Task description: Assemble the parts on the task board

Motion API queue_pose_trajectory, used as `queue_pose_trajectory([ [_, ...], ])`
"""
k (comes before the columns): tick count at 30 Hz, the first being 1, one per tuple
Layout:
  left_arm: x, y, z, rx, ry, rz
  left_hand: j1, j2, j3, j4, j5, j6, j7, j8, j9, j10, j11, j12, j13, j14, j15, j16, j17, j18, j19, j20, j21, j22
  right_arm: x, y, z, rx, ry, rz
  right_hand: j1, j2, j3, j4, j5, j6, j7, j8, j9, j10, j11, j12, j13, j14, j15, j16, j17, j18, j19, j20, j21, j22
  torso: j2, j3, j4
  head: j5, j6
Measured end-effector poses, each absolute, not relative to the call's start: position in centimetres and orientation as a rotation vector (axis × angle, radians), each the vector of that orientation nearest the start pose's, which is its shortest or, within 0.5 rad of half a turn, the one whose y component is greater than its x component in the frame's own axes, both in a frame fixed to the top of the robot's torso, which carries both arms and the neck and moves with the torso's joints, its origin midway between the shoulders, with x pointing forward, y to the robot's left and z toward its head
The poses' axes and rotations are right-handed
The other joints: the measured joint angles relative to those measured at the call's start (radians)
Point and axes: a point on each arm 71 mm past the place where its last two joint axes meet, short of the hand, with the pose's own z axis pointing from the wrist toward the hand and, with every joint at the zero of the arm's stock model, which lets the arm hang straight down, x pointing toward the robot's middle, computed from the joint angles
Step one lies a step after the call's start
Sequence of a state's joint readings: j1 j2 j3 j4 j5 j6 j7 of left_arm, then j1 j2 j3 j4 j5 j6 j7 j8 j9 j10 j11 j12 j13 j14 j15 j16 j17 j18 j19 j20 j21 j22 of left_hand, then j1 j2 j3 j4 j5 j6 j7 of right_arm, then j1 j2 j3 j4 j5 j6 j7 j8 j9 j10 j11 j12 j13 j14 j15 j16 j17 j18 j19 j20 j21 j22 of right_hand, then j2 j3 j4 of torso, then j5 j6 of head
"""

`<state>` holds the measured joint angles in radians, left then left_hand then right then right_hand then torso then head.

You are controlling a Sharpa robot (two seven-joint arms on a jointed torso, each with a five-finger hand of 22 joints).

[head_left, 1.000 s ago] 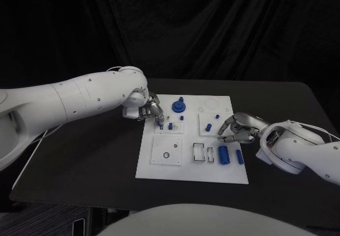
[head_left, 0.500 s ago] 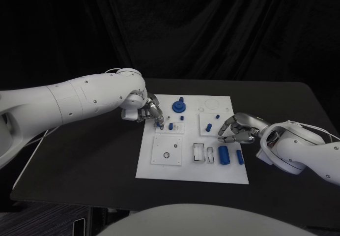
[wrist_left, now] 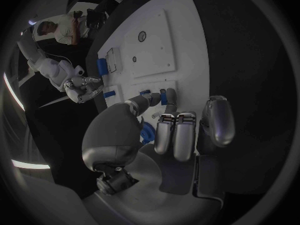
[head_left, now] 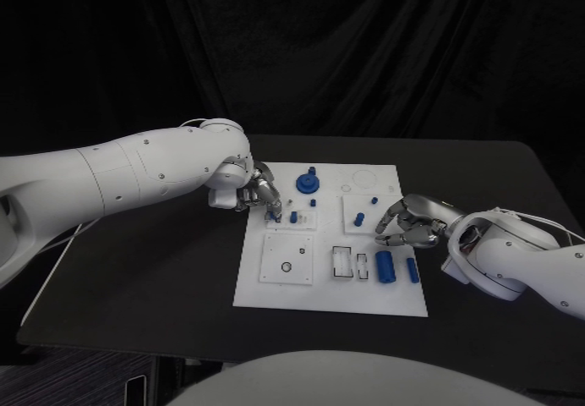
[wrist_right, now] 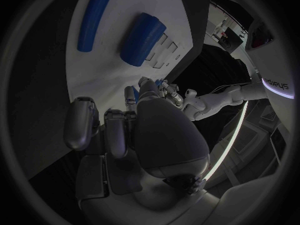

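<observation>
Task board (head_left: 275, 292) mid-table. Near end – large blue cylinder (head_left: 385, 266) and slimmer one (head_left: 413, 270) lie loose, unmoved over last second. Right hand (head_left: 408, 222) beside them, fingers curled, nothing visibly held. Farther – left hand (head_left: 259, 193) has crept slightly along board's left edge, fingertips pinching small blue peg (wrist_left: 163, 97) at its block: seating under way, not finished. Blue knob (head_left: 308, 180) stands beyond.

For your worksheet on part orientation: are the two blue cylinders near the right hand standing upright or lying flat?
Lying flat: the thick blue cylinder and thin blue cylinder show their long sides on the task board.
</observation>
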<state>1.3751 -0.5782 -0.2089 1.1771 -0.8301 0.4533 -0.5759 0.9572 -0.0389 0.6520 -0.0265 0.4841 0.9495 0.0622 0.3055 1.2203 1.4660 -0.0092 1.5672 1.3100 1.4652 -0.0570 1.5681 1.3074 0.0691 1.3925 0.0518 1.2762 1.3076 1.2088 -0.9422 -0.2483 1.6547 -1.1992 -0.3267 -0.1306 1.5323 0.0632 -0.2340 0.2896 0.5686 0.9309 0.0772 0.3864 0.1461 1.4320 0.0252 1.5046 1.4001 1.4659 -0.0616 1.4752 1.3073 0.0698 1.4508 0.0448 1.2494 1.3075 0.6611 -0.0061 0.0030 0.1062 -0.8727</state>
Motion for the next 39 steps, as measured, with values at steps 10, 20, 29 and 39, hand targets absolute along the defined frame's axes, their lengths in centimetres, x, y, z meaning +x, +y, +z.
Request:
queue_pose_trajectory([
  [10, 52.62, 18.56, -22.40, -0.115, 2.657, -0.272, -0.005, -0.005, 0.000, 0.000, 0.000, 0.005, -0.002, -0.004, -0.002, 0.000, 0.000, 0.000, 0.000, 0.000, 0.000, 0.000, 0.000, 0.000, 0.000, 0.000, 0.000, 0.000, 42.74, -21.87, -24.88, 0.056, 1.950, 0.710, 0.000, 0.000, 0.000, 0.000, 0.000, 0.000, 0.000, 0.000, 0.000, 0.000, 0.000, 0.000, 0.000, 0.000, 0.000, 0.000, 0.000, 0.000, 0.000, 0.000, 0.000, 0.000, -0.002, 0.0011, 0.0000, -0.001, 0.000],
  [20, 52.71, 18.55, -22.41, -0.103, 2.671, -0.262, -0.006, -0.006, 0.003, -0.003, -0.005, 0.006, -0.004, -0.008, -0.008, 0.000, 0.000, 0.000, 0.000, 0.000, 0.000, 0.000, 0.000, 0.000, 0.000, 0.000, -0.012, 0.000, 42.74, -21.85, -24.90, 0.056, 1.952, 0.709, 0.000, 0.000, 0.000, 0.000, 0.000, 0.000, 0.000, 0.000, 0.000, 0.000, 0.000, 0.000, 0.000, 0.000, 0.001, 0.000, 0.000, 0.000, 0.000, 0.000, 0.000, 0.000, -0.002, 0.0011, -0.0015, 0.002, 0.000],
  [29, 52.77, 18.37, -22.36, -0.096, 2.676, -0.260, -0.001, -0.001, 0.003, -0.003, -0.020, 0.005, -0.005, -0.014, -0.014, 0.000, 0.000, 0.000, 0.000, 0.000, 0.000, 0.000, 0.000, 0.000, 0.000, 0.000, -0.016, 0.000, 42.73, -21.86, -24.92, 0.056, 1.955, 0.707, 0.000, 0.000, 0.000, 0.000, 0.000, 0.000, 0.000, 0.000, 0.000, 0.000, 0.000, 0.000, 0.000, 0.000, 0.002, 0.000, 0.000, 0.000, 0.000, 0.000, 0.000, 0.000, -0.001, 0.0007, -0.0005, 0.000, 0.000],
  [39, 52.84, 18.24, -22.37, -0.095, 2.676, -0.259, 0.003, 0.003, -0.010, -0.015, -0.053, 0.008, -0.008, -0.033, -0.026, 0.000, 0.000, 0.000, 0.000, 0.000, 0.000, 0.000, 0.000, 0.000, -0.018, 0.000, -0.049, 0.000, 42.71, -21.84, -24.95, 0.056, 1.960, 0.705, -0.005, 0.005, 0.000, 0.000, -0.005, 0.000, 0.000, 0.000, -0.002, 0.000, 0.000, 0.000, 0.000, 0.001, 0.002, -0.003, 0.000, 0.000, 0.000, 0.000, -0.004, 0.000, 0.000, 0.0005, -0.0004, -0.003, 0.000],
])
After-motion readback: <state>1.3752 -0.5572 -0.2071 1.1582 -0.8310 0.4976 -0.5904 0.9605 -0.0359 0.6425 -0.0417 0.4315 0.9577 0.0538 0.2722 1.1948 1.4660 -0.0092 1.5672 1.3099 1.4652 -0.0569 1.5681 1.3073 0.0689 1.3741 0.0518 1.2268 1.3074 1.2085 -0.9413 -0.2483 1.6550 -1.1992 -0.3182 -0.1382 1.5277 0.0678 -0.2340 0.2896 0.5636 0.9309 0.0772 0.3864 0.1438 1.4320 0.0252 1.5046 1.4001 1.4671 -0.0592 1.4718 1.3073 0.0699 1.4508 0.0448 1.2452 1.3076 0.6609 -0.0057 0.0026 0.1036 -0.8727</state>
